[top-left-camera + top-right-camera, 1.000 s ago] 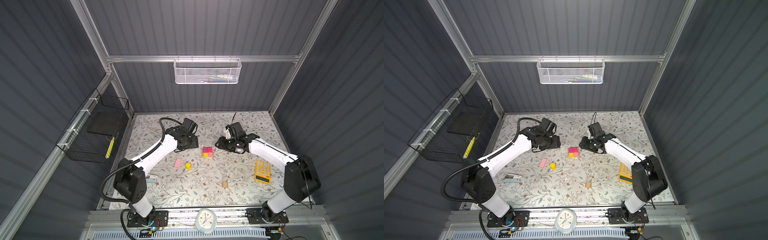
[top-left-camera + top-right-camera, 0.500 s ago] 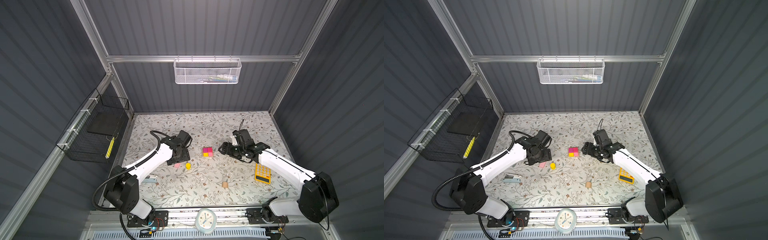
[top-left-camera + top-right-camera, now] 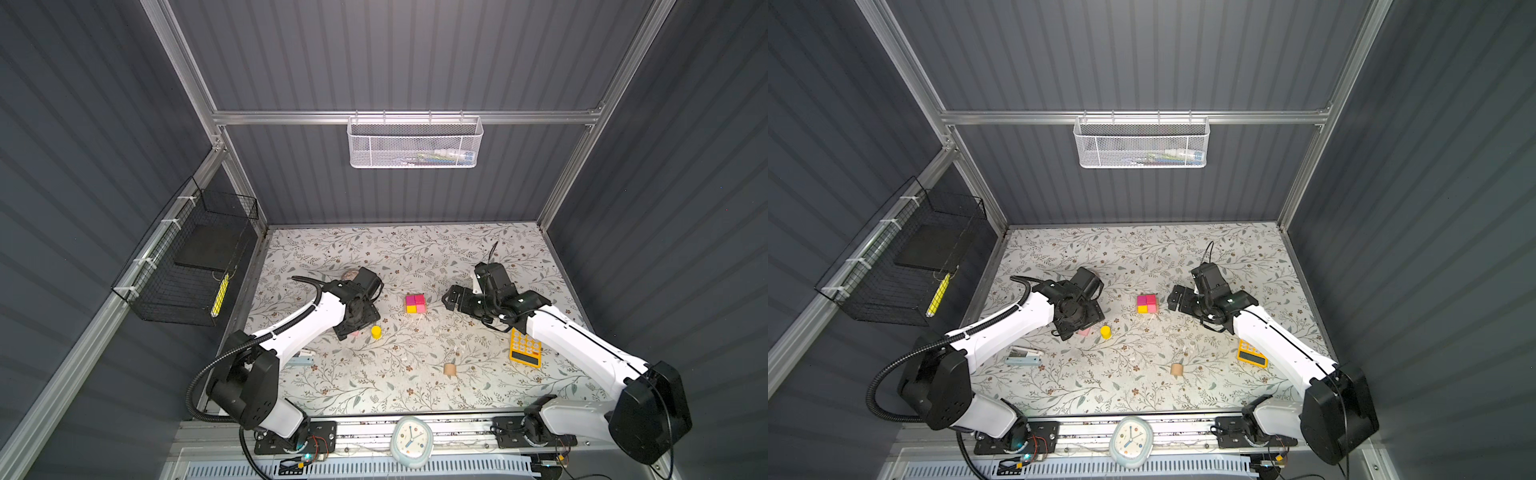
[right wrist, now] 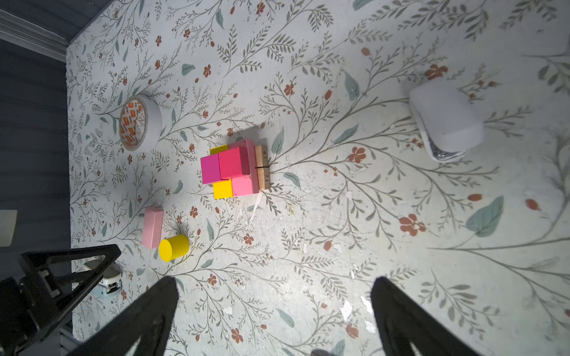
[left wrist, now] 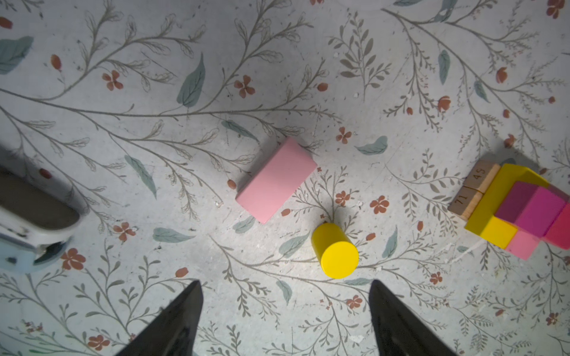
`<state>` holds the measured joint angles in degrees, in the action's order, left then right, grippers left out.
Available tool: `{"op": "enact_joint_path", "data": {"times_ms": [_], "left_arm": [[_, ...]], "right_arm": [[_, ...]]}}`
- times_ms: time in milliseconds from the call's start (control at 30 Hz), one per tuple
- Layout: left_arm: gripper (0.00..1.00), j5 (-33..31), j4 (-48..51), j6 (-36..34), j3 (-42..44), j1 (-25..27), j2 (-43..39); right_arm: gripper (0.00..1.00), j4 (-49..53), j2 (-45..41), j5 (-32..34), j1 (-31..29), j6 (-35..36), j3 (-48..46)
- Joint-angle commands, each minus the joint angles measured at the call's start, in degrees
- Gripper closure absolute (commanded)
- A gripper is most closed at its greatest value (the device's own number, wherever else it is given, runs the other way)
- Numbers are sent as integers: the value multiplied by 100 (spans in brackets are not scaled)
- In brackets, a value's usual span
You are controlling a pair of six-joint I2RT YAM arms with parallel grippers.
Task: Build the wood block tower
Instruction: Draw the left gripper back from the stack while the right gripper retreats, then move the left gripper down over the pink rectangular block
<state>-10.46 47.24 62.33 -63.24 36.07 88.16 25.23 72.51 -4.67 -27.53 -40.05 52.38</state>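
Observation:
The tower [image 3: 415, 303] [image 3: 1147, 304] stands mid-table: tan numbered blocks, a yellow bar and a pink bar at the base, and two magenta cubes on top [image 4: 229, 168] [image 5: 521, 209]. To its front left, a loose pink bar [image 5: 276, 179] [image 4: 152, 226] lies flat, with a yellow cylinder [image 3: 376, 331] [image 5: 334, 250] beside it. A tan cylinder [image 3: 449, 369] [image 3: 1177, 369] stands nearer the front. My left gripper [image 3: 353, 326] [image 5: 284, 283] hovers open and empty over the pink bar. My right gripper [image 3: 451, 300] [image 4: 274, 282] is open and empty, just right of the tower.
A yellow-orange calculator [image 3: 525, 353] lies front right, partly under my right arm. A white stapler [image 3: 1023, 356] sits front left. A tape roll [image 4: 140, 122] lies behind my left arm. A white rounded object [image 4: 444, 123] shows in the right wrist view.
My left gripper has swung from the back toward the front and now covers the pink bar. My right arm has dropped toward the front, and its jaws have spread wider beside the tower.

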Motion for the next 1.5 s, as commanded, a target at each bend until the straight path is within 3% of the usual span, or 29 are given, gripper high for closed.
{"op": "enact_joint_path", "data": {"times_ms": [0, 400, 700, 1467], "left_arm": [[15, 57, -5, 471, 23, 40, 186], [14, -163, 50, 1522, 14, 25, 496], [15, 162, -163, 1623, -39, -205, 1003], [16, 246, -321, 1758, -293, -593, 1411]], "right_arm": [[1, 182, -103, 315, -9, 7, -83], [1, 254, -657, 1149, 59, -225, -394], [1, 244, -800, 1179, 181, -301, -553], [1, 245, -1077, 1297, 338, -389, -624]]}}
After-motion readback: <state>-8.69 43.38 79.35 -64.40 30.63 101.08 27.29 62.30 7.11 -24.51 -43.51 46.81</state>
